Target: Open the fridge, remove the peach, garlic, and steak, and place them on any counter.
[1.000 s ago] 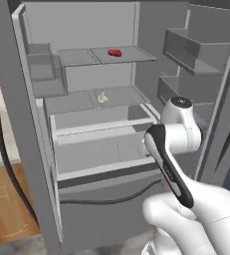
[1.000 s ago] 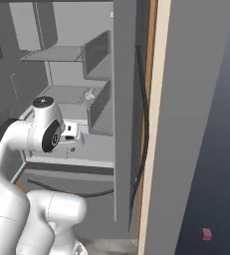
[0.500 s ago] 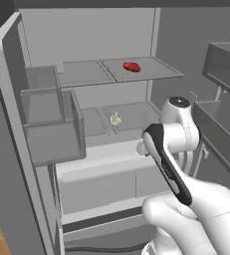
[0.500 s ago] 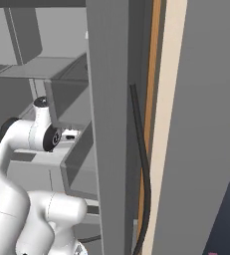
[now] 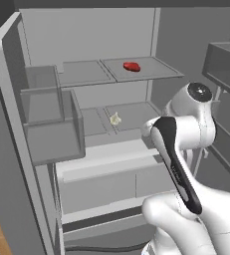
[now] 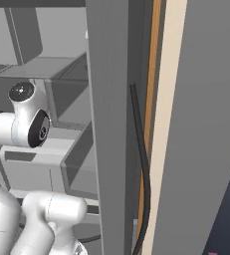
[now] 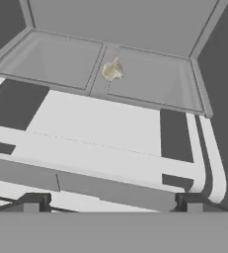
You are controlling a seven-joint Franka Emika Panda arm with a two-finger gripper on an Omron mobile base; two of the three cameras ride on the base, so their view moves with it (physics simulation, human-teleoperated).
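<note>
Grey panels of the fridge [image 5: 106,45] are seen standing open, with its interior shelves and door bins exposed in the left base view. Two dark fingertips [image 7: 34,201] of the end effector [image 7: 110,202] are seen far apart at the bottom of the hand view, so the jaws are spread wide and nothing is held between them. Ahead of the end effector and slightly to one side of its centre line, the garlic [image 7: 112,69] is seen lying on a glass shelf [image 7: 150,84], near the seam between two shelf panes and well apart from the fingertips. In the left base view the garlic [image 5: 115,118] is found on the middle shelf, beyond the white arm [image 5: 186,149]. Higher up, on the upper shelf [image 5: 136,74], the steak [image 5: 131,65] is seen as a small red slab, above and farther back than the garlic. Between the end effector and the garlic's shelf, a pale drawer front [image 7: 110,128] is crossed in the hand view. A translucent door bin [image 5: 52,124] is seen at the left of the interior. In the right base view, the edge of a door [image 6: 111,124] and a dark, curved door handle are seen beside the arm.
</note>
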